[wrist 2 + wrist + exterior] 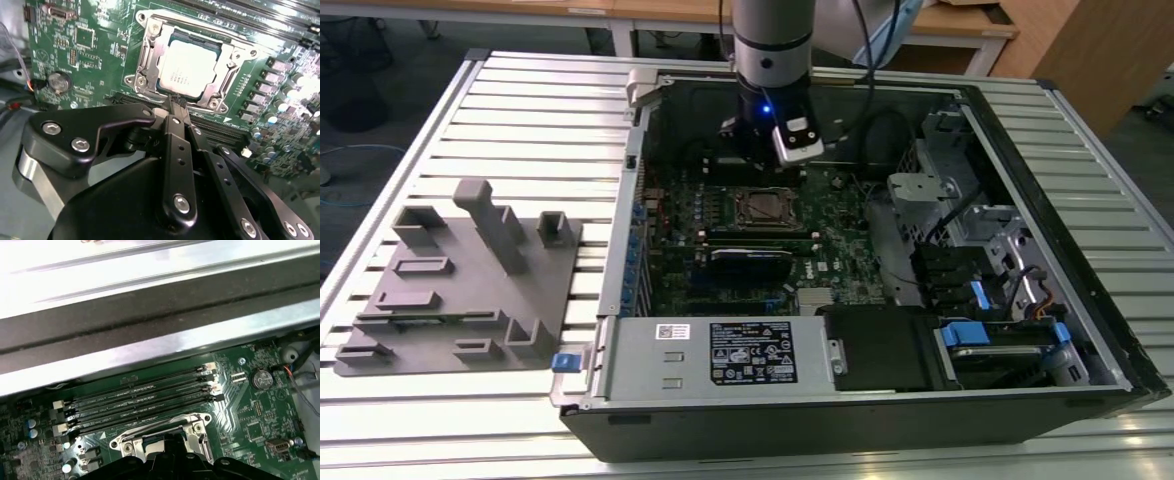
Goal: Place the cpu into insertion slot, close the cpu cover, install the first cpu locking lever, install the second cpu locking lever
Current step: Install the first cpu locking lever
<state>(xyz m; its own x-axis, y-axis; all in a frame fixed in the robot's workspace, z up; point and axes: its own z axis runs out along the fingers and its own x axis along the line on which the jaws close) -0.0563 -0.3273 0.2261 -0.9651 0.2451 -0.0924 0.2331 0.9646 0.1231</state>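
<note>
With its fingers together and empty, the gripper (175, 102) hangs just beside the insertion slot (187, 65), where the cpu (186, 70) sits under the closed cpu cover (150, 55); lever work calls for slow, square pressure.

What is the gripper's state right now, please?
Gripper: fingers shut, holding nothing, tips beside the cpu cover, which lies closed over the cpu.

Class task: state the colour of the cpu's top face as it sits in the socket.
Dull silver-grey, seen best in the second wrist view: the cpu lies framed by the shiny cpu cover.
</note>
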